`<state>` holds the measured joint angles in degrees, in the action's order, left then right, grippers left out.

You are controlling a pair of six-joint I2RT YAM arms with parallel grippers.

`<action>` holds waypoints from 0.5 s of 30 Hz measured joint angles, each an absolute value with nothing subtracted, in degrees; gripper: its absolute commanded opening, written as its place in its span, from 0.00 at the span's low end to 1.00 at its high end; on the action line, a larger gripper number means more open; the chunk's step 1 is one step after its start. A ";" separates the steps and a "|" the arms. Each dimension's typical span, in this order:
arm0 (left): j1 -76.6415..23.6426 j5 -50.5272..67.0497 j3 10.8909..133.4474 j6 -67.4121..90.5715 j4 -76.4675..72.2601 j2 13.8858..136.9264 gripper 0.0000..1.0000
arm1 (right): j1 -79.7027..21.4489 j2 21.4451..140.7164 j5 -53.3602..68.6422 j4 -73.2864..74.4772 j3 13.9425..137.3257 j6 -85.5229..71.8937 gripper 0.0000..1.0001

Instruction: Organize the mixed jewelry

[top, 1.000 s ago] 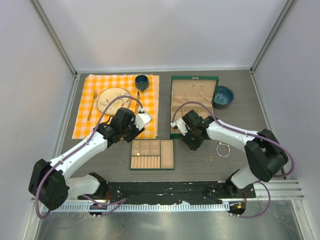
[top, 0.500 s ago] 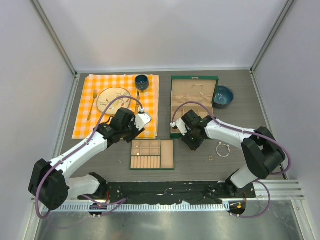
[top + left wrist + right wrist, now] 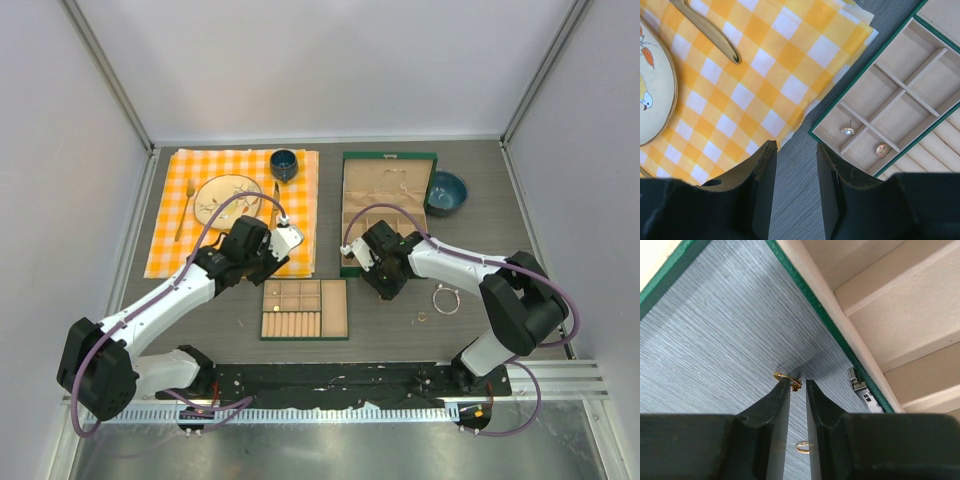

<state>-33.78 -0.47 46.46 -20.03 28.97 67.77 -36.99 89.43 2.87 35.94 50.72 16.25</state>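
Right claw [image 3: 797, 385]: low over the grey table [image 3: 715, 340], fingers drawn close with a thin gap. A small gold ring [image 3: 783, 376] sits right at the tips, but I can't tell whether it's actually pinched.
Left claw [image 3: 796, 146]: jaws apart, nothing between them. It hovers over bare table between the checked mat and the tray.
Second gold ring [image 3: 802, 447]: flat on the table, seen in the gap between the right fingers, nearer the wrist.
Silver bit [image 3: 860, 386]: the box's own small metal latch, fixed to its green edge.
Green box [image 3: 840, 320]: tan dividers inside, corner right next to the right claw's tips.
Bracelet loop [image 3: 445, 298]: thin silver wire on the table, to the right of the right claw and apart from it.
Loose ring [image 3: 422, 317]: gold, on the table near the bracelet loop, on its near side.
Tray [image 3: 860, 122]: tan with compartments, on the table in front of the mat. Two neighbouring corner cells each hold one piece – a pale stud [image 3: 847, 131] and a gold glittery stud [image 3: 882, 150].
Mat [image 3: 765, 65]: orange-and-white check, corner near the tray. It carries a plate [image 3: 652, 100] with a bird print and a gold-toned cutlery handle [image 3: 710, 35].
Blue bowl [image 3: 446, 192]: on the table right of the box.
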 measured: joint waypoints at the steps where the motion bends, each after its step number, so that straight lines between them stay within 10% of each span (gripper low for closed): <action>1: -33.78 -0.47 46.46 -20.03 28.95 67.77 0.42 | -36.99 89.43 2.87 35.92 50.70 16.27 0.24; 15: -33.78 -0.47 46.44 -20.05 28.95 67.77 0.41 | -36.99 89.43 2.85 35.83 50.89 16.34 0.13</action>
